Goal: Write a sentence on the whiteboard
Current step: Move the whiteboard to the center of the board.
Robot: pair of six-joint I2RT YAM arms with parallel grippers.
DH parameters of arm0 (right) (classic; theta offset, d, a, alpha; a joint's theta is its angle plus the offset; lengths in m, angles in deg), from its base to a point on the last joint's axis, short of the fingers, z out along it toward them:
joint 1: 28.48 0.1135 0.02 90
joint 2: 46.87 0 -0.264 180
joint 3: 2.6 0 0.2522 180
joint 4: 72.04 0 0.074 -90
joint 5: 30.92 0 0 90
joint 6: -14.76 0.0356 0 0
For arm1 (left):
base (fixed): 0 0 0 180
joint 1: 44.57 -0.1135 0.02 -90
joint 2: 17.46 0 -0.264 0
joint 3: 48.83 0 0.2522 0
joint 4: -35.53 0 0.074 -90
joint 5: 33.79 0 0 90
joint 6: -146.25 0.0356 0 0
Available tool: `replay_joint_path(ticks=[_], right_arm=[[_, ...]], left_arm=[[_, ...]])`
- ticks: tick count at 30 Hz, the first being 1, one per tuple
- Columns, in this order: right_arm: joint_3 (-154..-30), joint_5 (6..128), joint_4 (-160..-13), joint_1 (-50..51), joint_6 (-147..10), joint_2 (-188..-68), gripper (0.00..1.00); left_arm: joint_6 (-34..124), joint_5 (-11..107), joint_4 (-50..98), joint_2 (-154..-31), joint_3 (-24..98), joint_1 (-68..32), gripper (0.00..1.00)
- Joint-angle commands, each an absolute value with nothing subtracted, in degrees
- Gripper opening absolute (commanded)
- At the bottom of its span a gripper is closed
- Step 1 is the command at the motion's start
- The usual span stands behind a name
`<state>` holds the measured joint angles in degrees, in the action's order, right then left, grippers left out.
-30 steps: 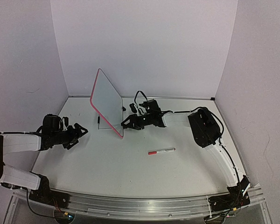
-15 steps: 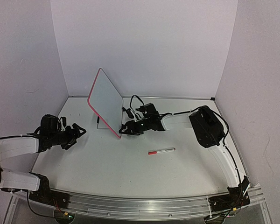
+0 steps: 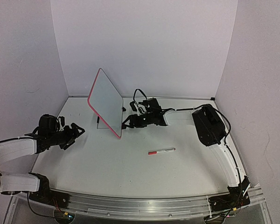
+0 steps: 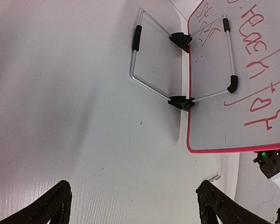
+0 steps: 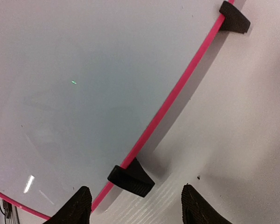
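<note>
Your whiteboard (image 3: 106, 102) stands tilted at the back of the tabletop (image 3: 107, 172), left of centre, propped on a wire stand (image 4: 149, 60). Its pink rim runs down to the tabletop.

The sentence (image 4: 261, 70) is in red handwriting on the side facing your left arm. From the left wrist camera it lies sideways and is cut off by the edge of the picture, so you cannot read it whole. The side towards your right arm is blank and glossy.

Your left hand (image 3: 71, 135) hovers low over the left part of the tabletop, well apart from the board. Its fingers are spread wide and nothing is between them.

Your right hand (image 3: 129, 122) is just beside the board's lower right corner. Its fingers are parted and empty. One black foot (image 5: 130, 177) on the rim sits just ahead of the gap between the fingertips, and you cannot tell whether it touches either one.

A marker (image 3: 161, 151) with a red end lies flat on the tabletop, near the middle and apart from both hands.
</note>
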<state>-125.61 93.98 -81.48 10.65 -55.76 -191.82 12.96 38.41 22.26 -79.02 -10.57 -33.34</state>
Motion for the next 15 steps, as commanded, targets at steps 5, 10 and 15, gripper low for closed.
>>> replay_joint_path(ticks=[5,10,15], right_arm=[[-136.4,97.6,-85.7,10.7,-60.4,-197.7,0.60],[-140.6,98.7,-89.5,10.7,-62.0,-200.0,0.56],[-142.1,101.4,-90.2,10.8,-62.1,-201.0,0.52]], left_arm=[[13.7,38.6,22.5,-80.5,-10.0,-33.2,0.93],[13.4,38.2,23.0,-81.2,-9.8,-33.2,0.93],[13.4,38.2,23.1,-81.5,-9.8,-33.1,0.93]])
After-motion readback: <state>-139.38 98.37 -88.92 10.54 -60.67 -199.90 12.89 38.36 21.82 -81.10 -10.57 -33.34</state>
